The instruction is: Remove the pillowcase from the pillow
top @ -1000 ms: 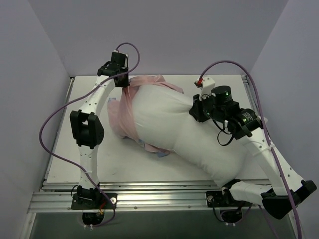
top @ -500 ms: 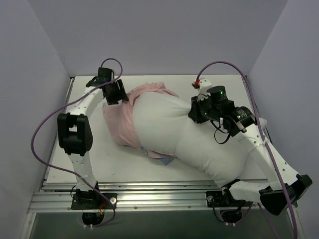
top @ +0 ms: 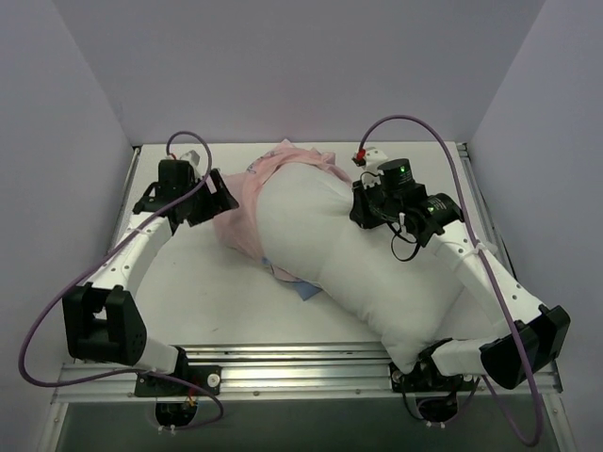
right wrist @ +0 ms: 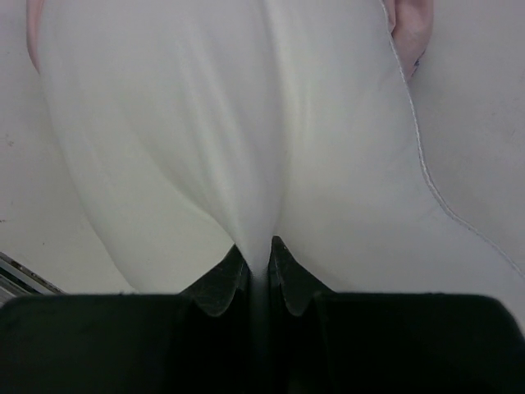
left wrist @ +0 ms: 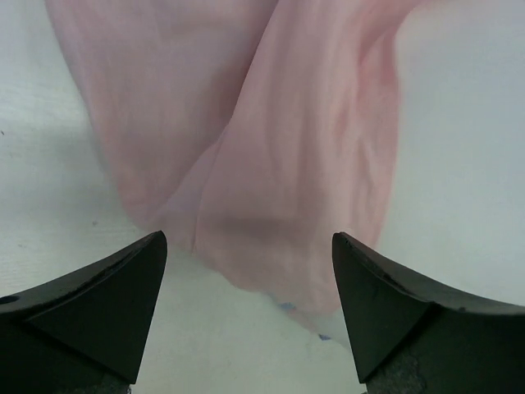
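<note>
The white pillow (top: 358,254) lies slantwise across the table, its far-left end still inside the pillowcase (top: 243,205). The case is bunched with its pale pink inside showing, and a blue scrap (top: 302,291) peeks out under the pillow's near side. My left gripper (top: 215,198) sits just left of the pink fabric. In the left wrist view it (left wrist: 248,242) is open, with the pillowcase (left wrist: 271,139) lying ahead of its fingers (left wrist: 107,312) and nothing gripped. My right gripper (top: 363,203) is at the pillow's right flank. In the right wrist view it (right wrist: 258,246) is shut on a pinched fold of the pillow (right wrist: 246,115).
Purple-grey walls close in the white table (top: 188,292) on the left, back and right. An aluminium rail (top: 283,375) with both arm bases runs along the near edge. Purple cables (top: 57,301) loop off both arms.
My left gripper has opened and let go of the pillowcase, and the left arm has swung left and towards the near side. The pink fabric has dropped back; the right gripper keeps its grip.
</note>
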Tool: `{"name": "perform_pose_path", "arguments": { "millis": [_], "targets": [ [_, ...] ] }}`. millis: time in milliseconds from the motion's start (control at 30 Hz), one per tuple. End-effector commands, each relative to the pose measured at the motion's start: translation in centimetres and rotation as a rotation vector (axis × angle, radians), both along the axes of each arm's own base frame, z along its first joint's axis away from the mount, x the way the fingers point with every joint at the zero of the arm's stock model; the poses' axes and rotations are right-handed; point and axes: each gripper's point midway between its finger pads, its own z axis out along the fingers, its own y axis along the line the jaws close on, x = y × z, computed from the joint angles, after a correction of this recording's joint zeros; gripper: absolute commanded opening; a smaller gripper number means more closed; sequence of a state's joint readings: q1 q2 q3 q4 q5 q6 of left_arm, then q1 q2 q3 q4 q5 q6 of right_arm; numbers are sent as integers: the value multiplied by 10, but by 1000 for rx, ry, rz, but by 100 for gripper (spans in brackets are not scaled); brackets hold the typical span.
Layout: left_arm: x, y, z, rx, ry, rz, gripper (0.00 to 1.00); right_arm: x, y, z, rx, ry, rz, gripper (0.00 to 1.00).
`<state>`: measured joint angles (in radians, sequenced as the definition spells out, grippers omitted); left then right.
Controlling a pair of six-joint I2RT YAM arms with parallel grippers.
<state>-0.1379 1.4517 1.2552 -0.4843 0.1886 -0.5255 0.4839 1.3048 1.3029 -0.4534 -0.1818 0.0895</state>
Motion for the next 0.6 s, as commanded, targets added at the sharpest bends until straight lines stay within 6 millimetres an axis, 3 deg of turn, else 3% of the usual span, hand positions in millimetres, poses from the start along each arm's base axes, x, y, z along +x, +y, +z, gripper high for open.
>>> {"name": "perform_pose_path", "arguments": {
  "millis": [0, 133, 333, 567],
  "targets": [
    [-8, -22, -33, -60, 44, -67, 90, 18, 17, 38, 104, -134, 21, 0],
    [-8, -38, -54, -81, 69, -109, 86, 18, 19, 33, 113, -129, 29, 0],
    [0, -29, -73, -35, 69, -66, 73, 15, 17, 25, 100, -116, 34, 0],
    [15, -39, -79, -65, 31, -98, 69, 8, 19, 19, 124, -105, 38, 0]
  ]
}}
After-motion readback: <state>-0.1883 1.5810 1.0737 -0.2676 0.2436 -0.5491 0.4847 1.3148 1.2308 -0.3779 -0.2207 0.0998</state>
